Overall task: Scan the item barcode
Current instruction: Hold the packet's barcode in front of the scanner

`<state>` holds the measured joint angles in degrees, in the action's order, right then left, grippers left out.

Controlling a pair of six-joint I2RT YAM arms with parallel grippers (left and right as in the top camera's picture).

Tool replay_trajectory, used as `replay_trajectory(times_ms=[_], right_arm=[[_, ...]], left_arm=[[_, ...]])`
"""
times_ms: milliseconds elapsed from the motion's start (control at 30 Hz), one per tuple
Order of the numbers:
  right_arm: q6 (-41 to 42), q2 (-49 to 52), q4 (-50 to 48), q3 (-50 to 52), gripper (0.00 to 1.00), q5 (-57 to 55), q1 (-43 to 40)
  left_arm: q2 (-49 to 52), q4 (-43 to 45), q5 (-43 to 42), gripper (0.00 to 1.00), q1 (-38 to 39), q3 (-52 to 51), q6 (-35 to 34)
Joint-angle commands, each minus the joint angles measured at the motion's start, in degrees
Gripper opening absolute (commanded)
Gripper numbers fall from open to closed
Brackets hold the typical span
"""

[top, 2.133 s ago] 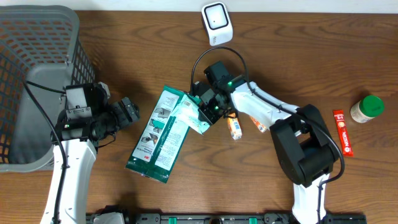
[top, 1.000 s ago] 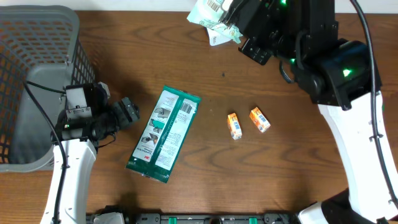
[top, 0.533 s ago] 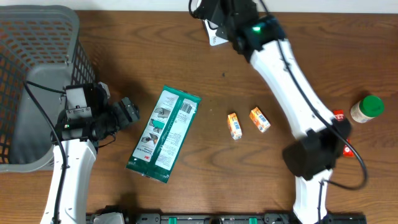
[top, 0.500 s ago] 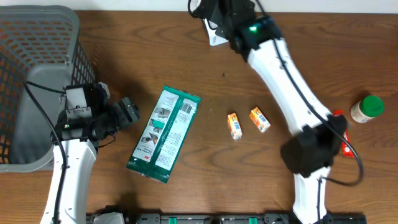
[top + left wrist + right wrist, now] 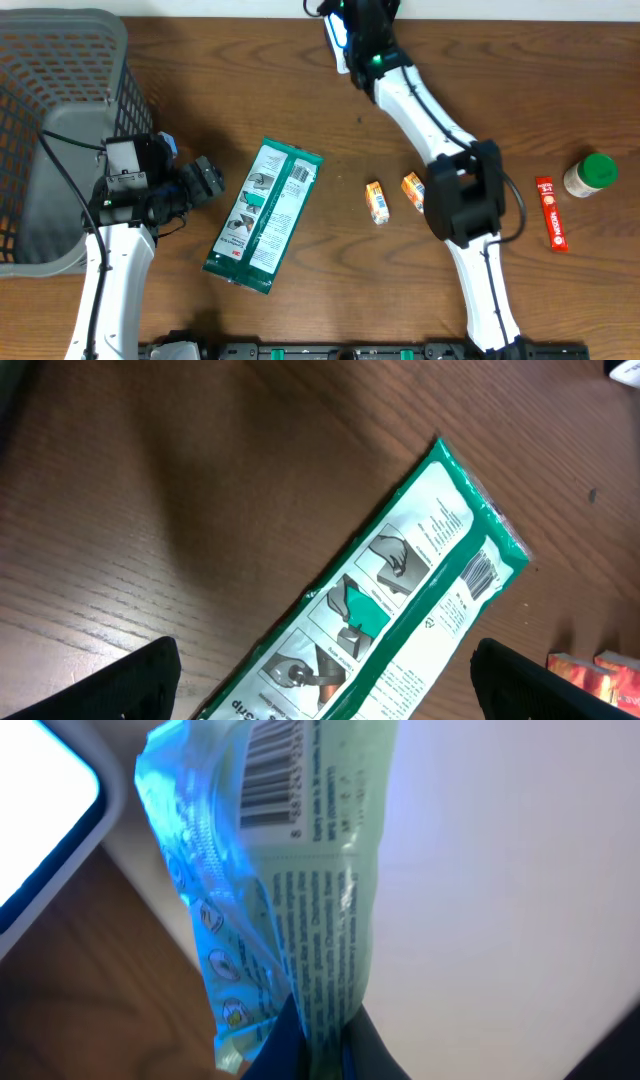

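My right gripper [image 5: 320, 1035] is shut on the lower edge of a pale green packet [image 5: 300, 880]. The packet stands upright with its barcode [image 5: 268, 770] at the top. A white scanner [image 5: 35, 815] with a dark rim lies just left of it. In the overhead view that arm reaches to the table's far edge, where the right gripper [image 5: 350, 20] sits. My left gripper [image 5: 205, 180] is open. Its black fingertips [image 5: 140, 680] hover just to the left of a large green-and-white pack [image 5: 400, 600] that lies flat on the wood.
A grey mesh basket [image 5: 60, 100] fills the far left. Two small orange boxes [image 5: 377, 201] [image 5: 417, 192] lie mid-table. A red stick pack [image 5: 550, 212] and a green-capped bottle [image 5: 590, 175] sit at the right.
The right arm lifted the pale packet off the table and carried it to the scanner at the far edge. It is still well above the table there. The left arm has not moved.
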<state>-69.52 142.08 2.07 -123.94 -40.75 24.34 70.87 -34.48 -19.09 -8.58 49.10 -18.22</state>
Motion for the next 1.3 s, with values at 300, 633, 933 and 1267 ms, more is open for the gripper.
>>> replay_trajectory(times_ms=[300, 633, 933, 1267], right_arm=[[-18.6, 9.0, -2.9, -0.5, 0.01, -11.9, 3.6], [-18.4, 9.0, 1.2, -0.5, 0.01, -15.8, 8.0], [-14.5, 9.0, 14.7, -0.5, 0.03, -15.8, 8.5], [-19.3, 9.0, 10.8, -0.5, 0.01, -18.2, 8.3]], left_arm=[[0.2, -0.2, 0.8, 0.93, -0.5, 0.3, -0.7], [0.2, -0.2, 0.8, 0.93, -0.5, 0.3, -0.7], [0.2, -0.2, 0.8, 0.93, -0.5, 0.3, -0.7], [0.2, -0.2, 0.8, 0.93, -0.5, 0.3, -0.7]])
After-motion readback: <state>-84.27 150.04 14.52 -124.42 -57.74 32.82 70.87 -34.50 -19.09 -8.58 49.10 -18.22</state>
